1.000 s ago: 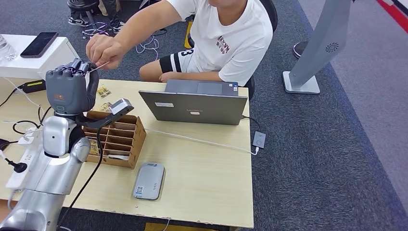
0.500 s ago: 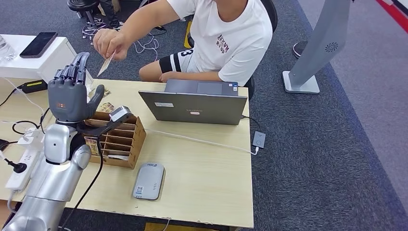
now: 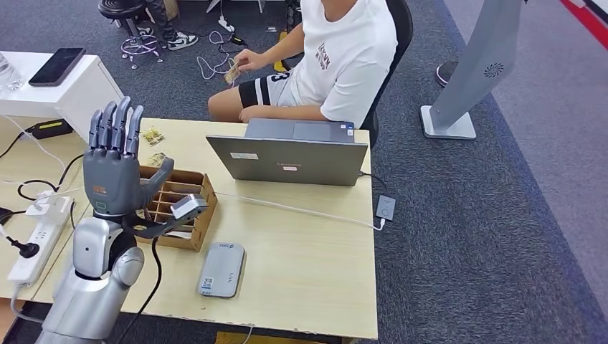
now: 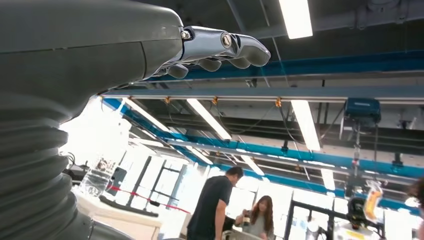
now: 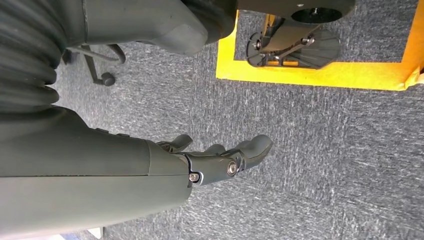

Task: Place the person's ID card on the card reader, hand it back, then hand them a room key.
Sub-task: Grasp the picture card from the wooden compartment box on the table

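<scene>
Head view: cards in wooden organizer [image 3: 188, 215]

laptop [image 3: 290, 159]: 1 | card reader [image 3: 221, 269]: 1 | wooden organizer [image 3: 179, 208]: 1 | phone [image 3: 57, 66]: 1

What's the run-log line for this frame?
left hand: raised over wooden organizer, fingers apart, empty | right hand: hanging over carpet, empty | person's hand: holds card | card reader: bare

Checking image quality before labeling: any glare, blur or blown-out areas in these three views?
Head view: even light, sharp; the left hand and laptop are crisp. Left wrist view: aimed at the ceiling, light strips and the windows blown out, people soft. Right wrist view: carpet sharp, right hand dim but readable.
</scene>
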Robot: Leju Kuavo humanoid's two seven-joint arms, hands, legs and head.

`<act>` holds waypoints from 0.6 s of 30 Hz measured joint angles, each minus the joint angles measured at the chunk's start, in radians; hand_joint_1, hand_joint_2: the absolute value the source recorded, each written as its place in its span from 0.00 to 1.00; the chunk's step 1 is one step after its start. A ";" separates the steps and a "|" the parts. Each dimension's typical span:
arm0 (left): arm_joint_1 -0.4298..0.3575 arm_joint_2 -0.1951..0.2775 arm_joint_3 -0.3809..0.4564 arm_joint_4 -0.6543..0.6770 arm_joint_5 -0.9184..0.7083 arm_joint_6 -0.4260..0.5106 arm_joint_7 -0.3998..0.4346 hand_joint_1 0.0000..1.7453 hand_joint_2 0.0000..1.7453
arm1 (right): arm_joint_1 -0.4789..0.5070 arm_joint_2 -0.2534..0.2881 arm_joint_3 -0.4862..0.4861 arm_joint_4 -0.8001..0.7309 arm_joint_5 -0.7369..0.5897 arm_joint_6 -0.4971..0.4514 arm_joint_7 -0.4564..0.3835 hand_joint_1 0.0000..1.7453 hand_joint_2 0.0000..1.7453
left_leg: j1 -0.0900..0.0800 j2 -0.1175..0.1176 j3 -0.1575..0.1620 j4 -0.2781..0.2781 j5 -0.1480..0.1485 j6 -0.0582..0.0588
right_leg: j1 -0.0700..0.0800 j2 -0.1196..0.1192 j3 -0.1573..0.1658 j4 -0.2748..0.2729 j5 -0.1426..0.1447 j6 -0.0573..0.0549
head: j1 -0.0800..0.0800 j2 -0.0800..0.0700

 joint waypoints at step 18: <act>0.331 0.181 -0.068 -0.228 -0.028 -0.486 0.095 0.00 1.00 | 0.023 0.005 -0.033 0.004 -0.040 -0.030 -0.008 0.00 1.00 | 0.000 0.001 -0.002 -0.001 0.000 0.000 | 0.000 0.001 -0.002 0.000 -0.001 0.000 | 0.000 0.000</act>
